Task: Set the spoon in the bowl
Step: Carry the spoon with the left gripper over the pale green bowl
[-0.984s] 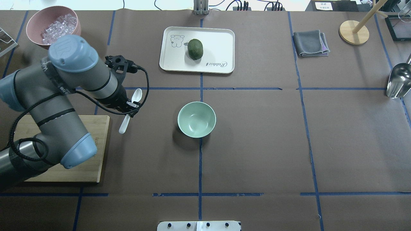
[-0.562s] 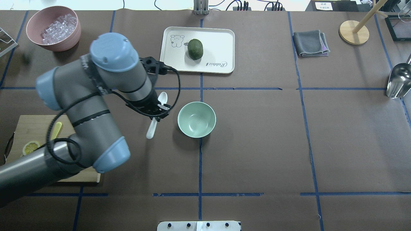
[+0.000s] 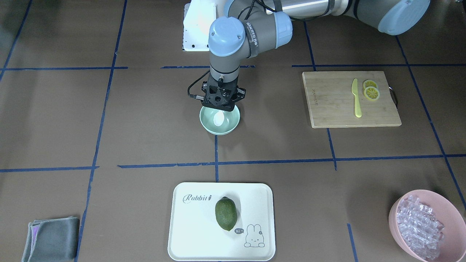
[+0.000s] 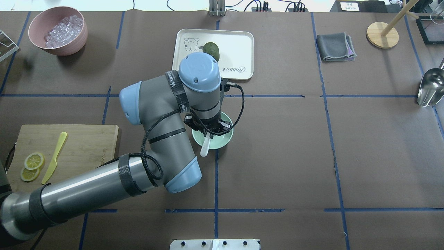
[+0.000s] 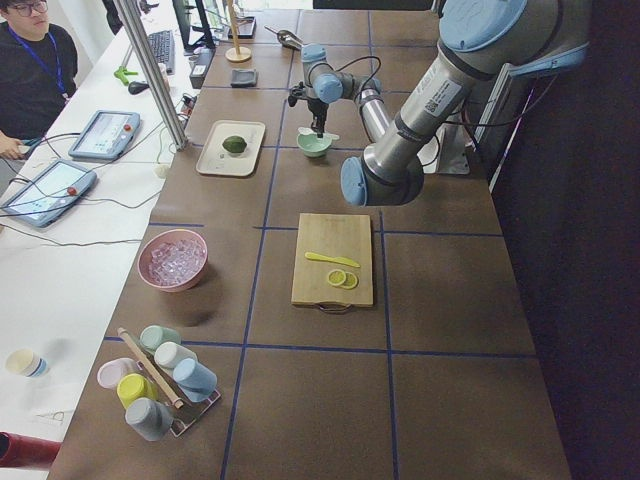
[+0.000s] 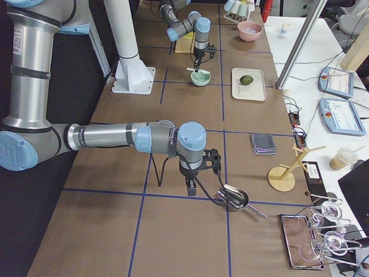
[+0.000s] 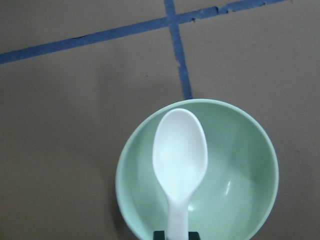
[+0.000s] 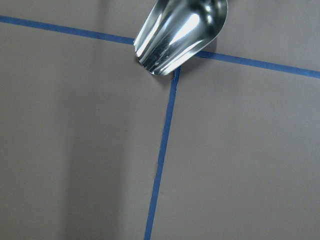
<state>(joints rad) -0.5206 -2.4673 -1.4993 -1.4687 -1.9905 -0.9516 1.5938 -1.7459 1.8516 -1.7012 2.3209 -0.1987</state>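
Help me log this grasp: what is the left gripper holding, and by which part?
The left gripper holds the spoon by its handle, partway along, with the handle's end sticking out behind. The scoop end hangs over the bowl.

Few words can be read. The white tray (image 3: 189, 233), on the bench at 6 o'clock from the bowl (image 3: 220, 132) in the front-facing view, carries the script word "Rabbit" (image 3: 196, 198) near its 10 o'clock corner, the last stroke drawn as a small carrot. Near its 4 o'clock corner a dark speech bubble reads "hi~" (image 3: 239, 230), just at 9 o'clock of a line-drawn rabbit (image 3: 254, 236). In the overhead view the same word stands upside down at the tray's 5 o'clock corner. The left arm (image 3: 267, 23) bears a line of lettering (image 3: 253, 34), and the cutting board (image 3: 346, 109) a small mark (image 3: 315, 95) at its 9 o'clock edge; both are too small to read.
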